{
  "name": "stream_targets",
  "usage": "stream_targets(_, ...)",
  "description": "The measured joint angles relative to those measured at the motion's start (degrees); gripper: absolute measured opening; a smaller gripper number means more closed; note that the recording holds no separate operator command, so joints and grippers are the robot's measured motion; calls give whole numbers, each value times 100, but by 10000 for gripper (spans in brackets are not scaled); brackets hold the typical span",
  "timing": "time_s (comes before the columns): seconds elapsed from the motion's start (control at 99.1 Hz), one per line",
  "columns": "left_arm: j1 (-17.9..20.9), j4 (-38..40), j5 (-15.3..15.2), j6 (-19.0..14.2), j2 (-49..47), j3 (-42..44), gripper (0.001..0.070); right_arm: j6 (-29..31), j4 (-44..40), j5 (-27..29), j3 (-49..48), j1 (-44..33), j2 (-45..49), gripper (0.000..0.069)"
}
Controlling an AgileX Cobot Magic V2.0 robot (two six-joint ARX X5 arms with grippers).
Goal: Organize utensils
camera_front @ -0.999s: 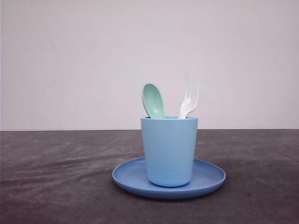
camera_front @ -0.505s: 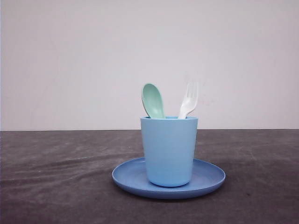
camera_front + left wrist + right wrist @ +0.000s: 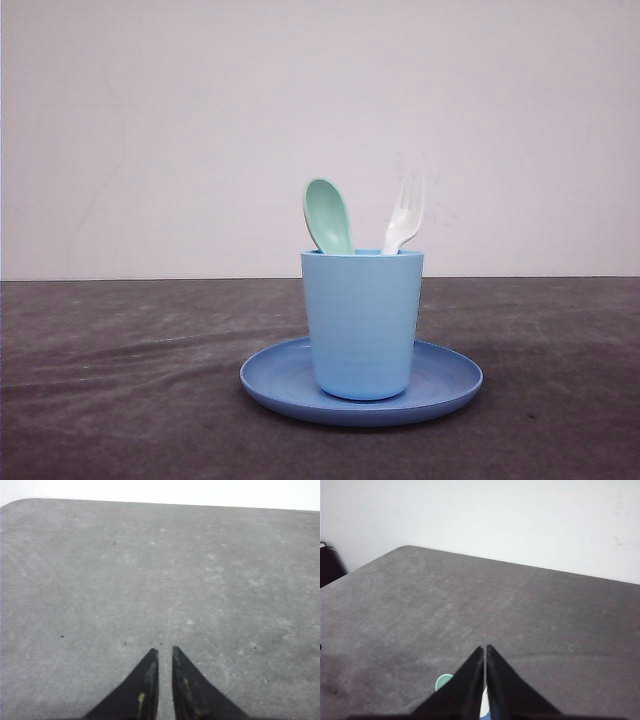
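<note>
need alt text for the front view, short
A light blue cup stands upright on a round blue plate at the middle of a dark grey table. A mint-green spoon and a white fork stick up out of the cup, heads up, against a plain pale wall.

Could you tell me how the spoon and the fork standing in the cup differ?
The spoon is mint green with a smooth oval bowl; the fork is white with prongs. The spoon sticks up at the cup's left side and tips left, while the fork rises at its right side and leans right. Both stand head-up, handles hidden inside the same cup, on the plate.
</note>
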Motion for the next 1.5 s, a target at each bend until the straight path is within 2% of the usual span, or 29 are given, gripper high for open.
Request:
stream_targets(0.535, 0, 2, 0, 17, 0, -2, 24, -2, 0, 4, 0, 0, 0, 8)
stream_targets(0.747, -2, 2, 2, 17, 0, -2, 24, -129, 101, 715, 0, -2, -37, 8)
stream_targets(0.949, 0, 2, 2, 17, 0, -2, 24, -326, 107, 739, 0, -114, -116, 8)
stream_targets(1.131, -2, 2, 2, 17, 0, -2, 24, -472, 109, 129, 0, -859, -177, 8)
stream_targets(1.393, 0, 4, 2, 17, 0, -2, 24, -719, 142, -1488, -398, -3023, -573, 8)
stream_targets(1.504, 0, 4, 2, 17, 0, -2, 24, -870, 273, -1759, -920, -3803, -968, 8)
